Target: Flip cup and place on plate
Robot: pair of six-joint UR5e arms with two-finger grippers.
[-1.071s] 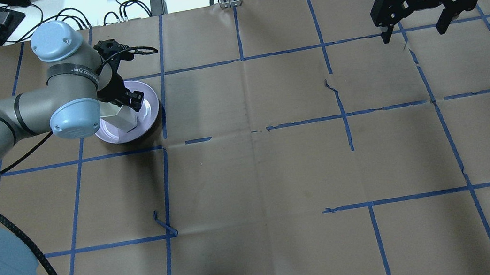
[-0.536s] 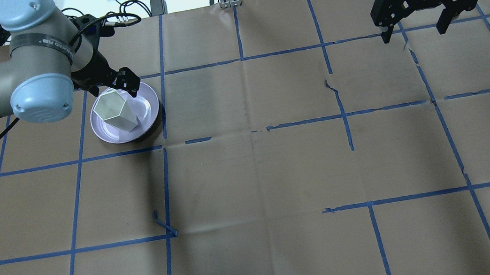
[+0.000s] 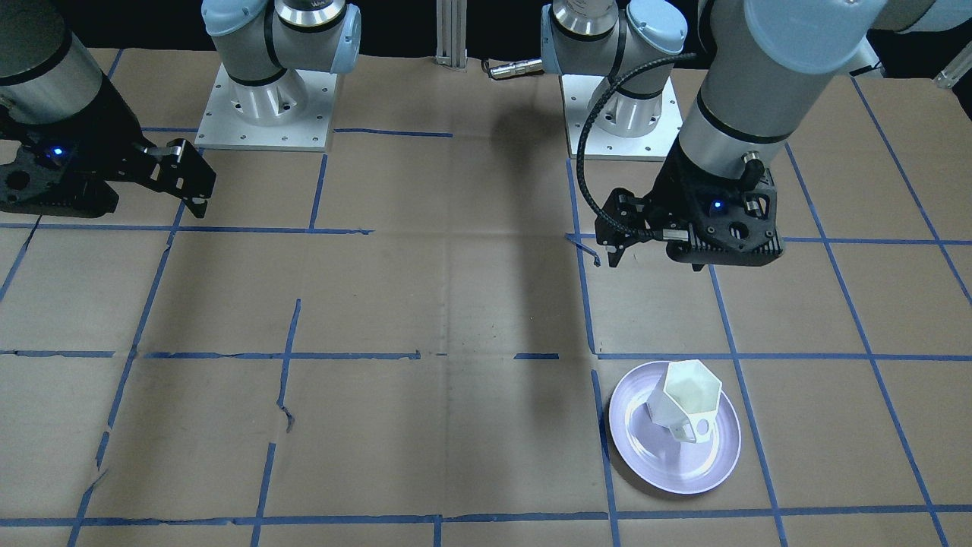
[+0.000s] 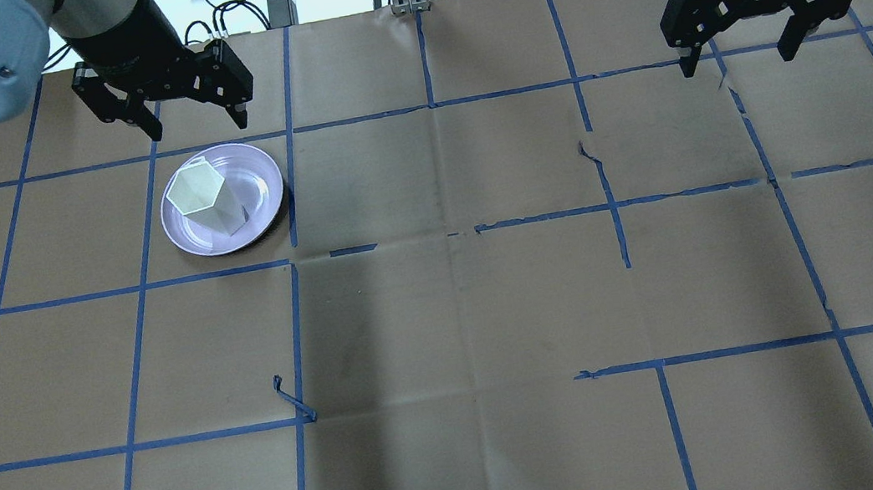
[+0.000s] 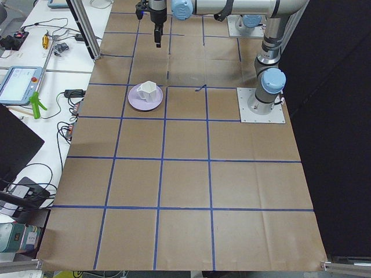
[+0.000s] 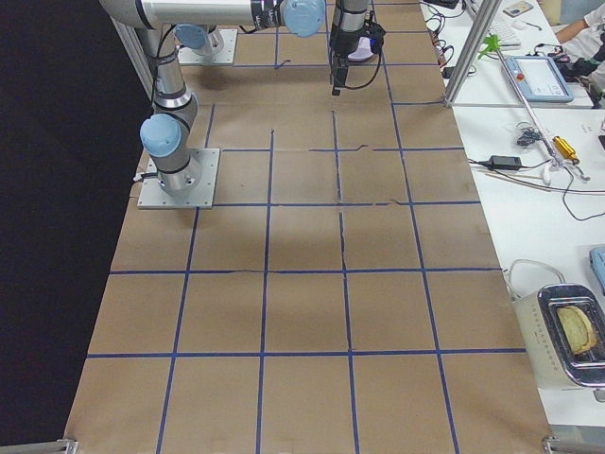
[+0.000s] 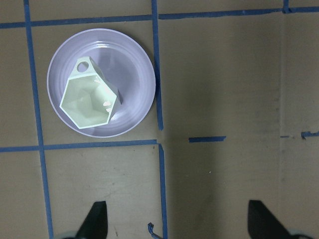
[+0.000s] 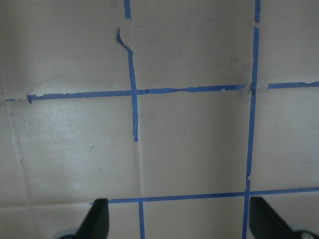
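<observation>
Brown paper (image 4: 455, 318) covers the table, ruled into squares by blue tape (image 4: 292, 331). At the left of the overhead view the left gripper (image 4: 199, 126) hangs in the air with its two fingers spread wide and nothing between them. Its own wrist camera shows both dark fingertips (image 7: 97, 221) far apart at the bottom edge, with bare paper between them. It touches neither the cup nor the plate. How high it sits above them is hard to judge from these angles.

Just below it in that view lies the pale lavender plate (image 4: 264, 185), flat on the paper, its right edge beside a line of tape. The white faceted cup (image 4: 204, 198) stands on the plate, mouth up, set a little toward the robot's left of the plate's middle. Its hexagonal opening shows plainly from above. The front-facing view shows its angular handle (image 3: 695, 431) turned toward the operators' side (away from the robot).

The middle of the table holds only paper and tape. At the far right the right gripper (image 4: 737, 58) is raised over the paper, well apart from the plate, fingers likewise parted and holding nothing.
</observation>
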